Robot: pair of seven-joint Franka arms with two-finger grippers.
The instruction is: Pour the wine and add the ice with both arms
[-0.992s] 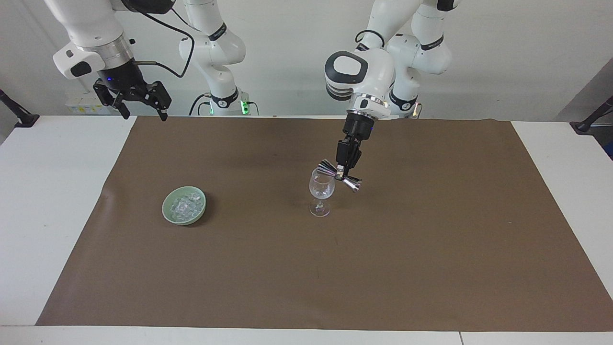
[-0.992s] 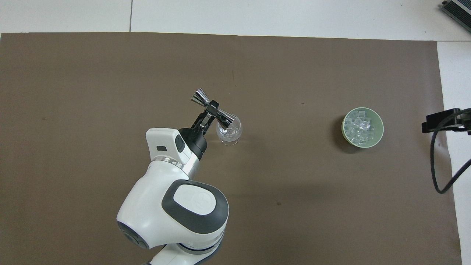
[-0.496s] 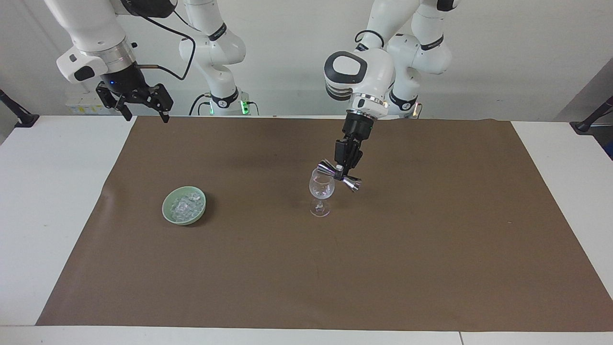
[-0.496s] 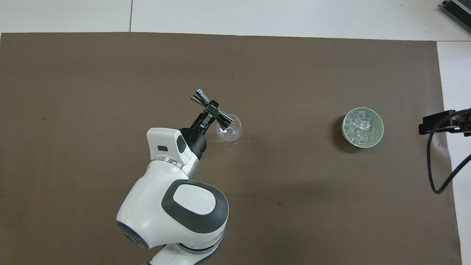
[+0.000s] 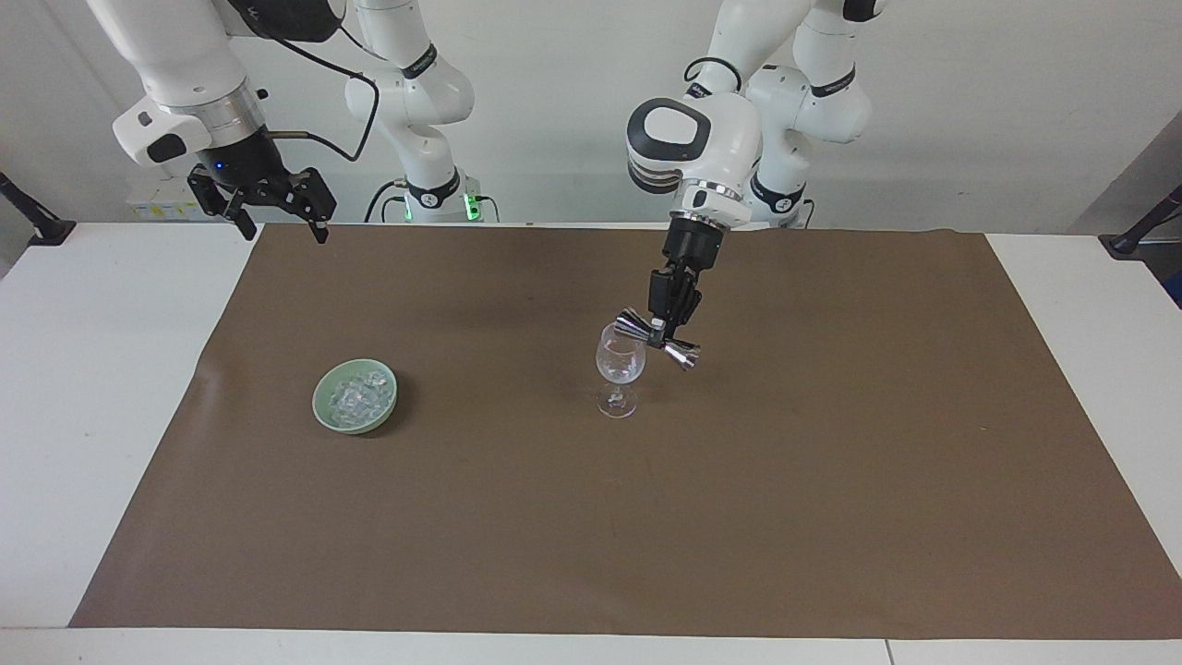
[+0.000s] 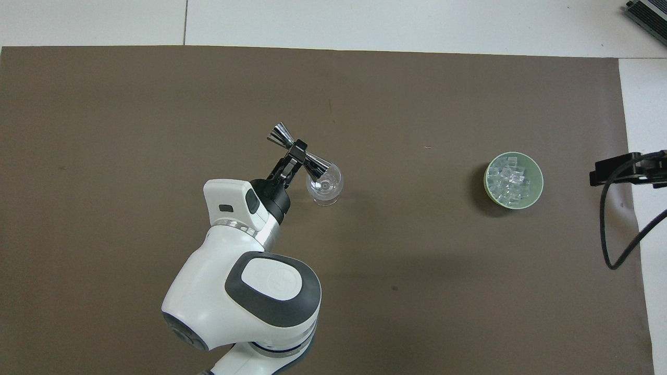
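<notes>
**A:** Which step are you on?

**B:** The wine pour, I judge. In the facing view my left arm [image 5: 693, 139] hangs over the middle of the brown surface [image 5: 831, 462], with the left jaws pinching a steel jigger [image 5: 684, 354] at its waist. The jigger lies almost on its side, 1 mouth over the rim of the wine glass [image 5: 620, 363]. I cannot tell whether any liquid is in the glass. The ice [image 5: 356, 394] sits heaped in the green bowl [image 5: 323, 406], at 9 o'clock from the glass and well apart. My right arm [image 5: 185, 65] waits, its jaws spread and empty, up at 11 o'clock from the bowl.

**A:** And from overhead?

**B:** There the bowl [image 6: 489, 187] lies at 3 o'clock from the glass [image 6: 325, 185], and each cube of ice [image 6: 512, 179] shows singly. The jigger [image 6: 279, 134] runs from 11 o'clock in over the rim. Only a tip of the right jaws shows, so height I read from the facing view.

**A:** Next?

**B:** Level the jigger, carry it clear without knocking the glass, then send the right jaws down for 1 cube.
</notes>
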